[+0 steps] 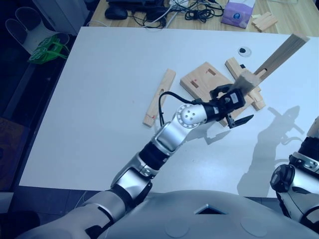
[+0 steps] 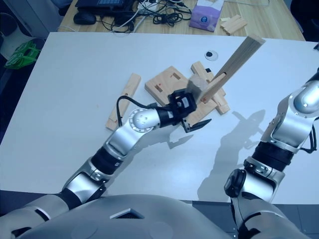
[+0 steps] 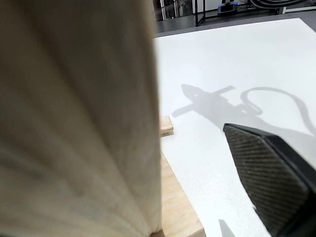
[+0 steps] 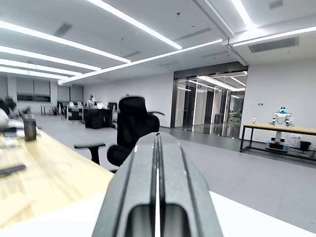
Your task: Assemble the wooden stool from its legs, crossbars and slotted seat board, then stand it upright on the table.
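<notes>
**Leaning leg beside a wide left pincer**

Left pincer (image 1: 243,105) stands wide at the near right corner of the pale square slotted wooden seat board (image 1: 202,79). A long pale wooden leg (image 1: 279,52) rises tilted beside it, clear of one finger (image 3: 269,182). Right pincer (image 4: 158,148) is pressed closed.

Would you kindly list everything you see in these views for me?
table: one, white.
seat board: one, pale wood, mid-table.
lying leg: one, pale wood, left of board.
raised legs: two, pale wood, tilted, right of board.
other wooden pieces: count unclear, pale, flat, beside board.
round object: one, black, far side.
tissue box: one, purple, back desk.
left gripper: one, black, open beside raised legs.
right gripper: one, grey, shut, facing the room.
</notes>
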Tool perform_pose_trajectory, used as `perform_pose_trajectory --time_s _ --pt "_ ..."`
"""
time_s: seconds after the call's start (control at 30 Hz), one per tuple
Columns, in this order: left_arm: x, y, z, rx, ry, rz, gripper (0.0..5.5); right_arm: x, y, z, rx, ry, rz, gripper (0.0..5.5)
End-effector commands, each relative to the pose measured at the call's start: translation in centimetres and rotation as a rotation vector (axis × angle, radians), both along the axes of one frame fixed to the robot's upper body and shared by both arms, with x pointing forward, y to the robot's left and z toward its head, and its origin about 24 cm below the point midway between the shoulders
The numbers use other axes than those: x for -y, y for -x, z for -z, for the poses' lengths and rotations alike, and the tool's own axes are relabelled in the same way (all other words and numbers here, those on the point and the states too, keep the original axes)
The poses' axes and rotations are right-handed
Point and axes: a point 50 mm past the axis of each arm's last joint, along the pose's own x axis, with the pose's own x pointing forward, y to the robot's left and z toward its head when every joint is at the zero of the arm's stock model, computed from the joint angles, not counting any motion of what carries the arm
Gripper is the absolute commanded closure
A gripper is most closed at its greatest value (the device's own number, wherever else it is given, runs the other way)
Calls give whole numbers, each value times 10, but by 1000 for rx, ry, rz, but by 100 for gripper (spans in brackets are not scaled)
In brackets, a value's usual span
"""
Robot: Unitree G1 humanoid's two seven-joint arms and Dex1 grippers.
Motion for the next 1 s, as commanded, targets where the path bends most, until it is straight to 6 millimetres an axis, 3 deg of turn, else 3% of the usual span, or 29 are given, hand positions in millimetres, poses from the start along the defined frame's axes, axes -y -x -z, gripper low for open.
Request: perform_pose_trajectory --time_s 0.03,0.13,0.27,0.37,0.43,0.57,0.67,0.9,1.0 --pt "42 3 0 20 -12 38 53 12 8 21 -113 76 30 548" --pt "55 -3 3 35 -29 21 53 10 12 38 -163 54 2 548" --pt "53 -29 9 64 -77 -85 53 -9 8 48 -183 44 -109 548" --pt "51 -45 10 72 -90 -174 53 -13 6 52 -205 43 -137 548" --pt "52 -49 4 77 -63 -187 53 -14 6 57 -226 41 -152 548" --pt "42 -39 -8 77 30 -111 53 -19 19 76 -311 46 -220 548" --pt "32 -49 -3 37 33 -222 53 -35 26 88 -332 22 -283 548" --pt "36 -70 7 -29 -10 -391 53 -56 14 82 -299 13 -374 548" --pt "26 -82 13 -98 -5 -533 53 -60 10 83 -298 3 -383 548"
